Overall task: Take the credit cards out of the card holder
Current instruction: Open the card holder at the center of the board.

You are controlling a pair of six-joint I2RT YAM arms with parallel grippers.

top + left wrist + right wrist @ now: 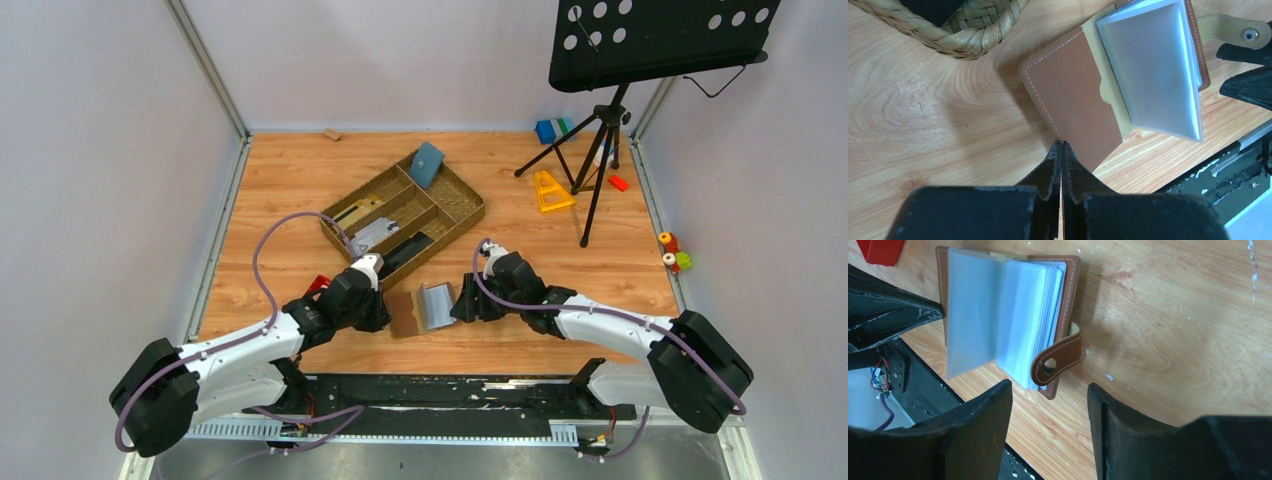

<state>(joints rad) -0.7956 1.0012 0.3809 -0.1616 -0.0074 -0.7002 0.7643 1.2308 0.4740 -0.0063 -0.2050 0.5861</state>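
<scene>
We see the card holder (420, 310) lying open near the worktop's (600, 250) near edge, between both grippers. The left gripper (1061, 150) is fully closed, its tips at the brown cover's edge; the right gripper (1049, 387) stands apart and empty beside the closing tab (1058, 357)

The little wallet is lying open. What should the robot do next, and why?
Probably bring the right end effector, jaws apart, in toward the clear sleeves to pinch a card's edge: the card holder lies open and the shut left end effector sits at its cover's edge, seemingly steadying it. No card shows clearly.
</scene>
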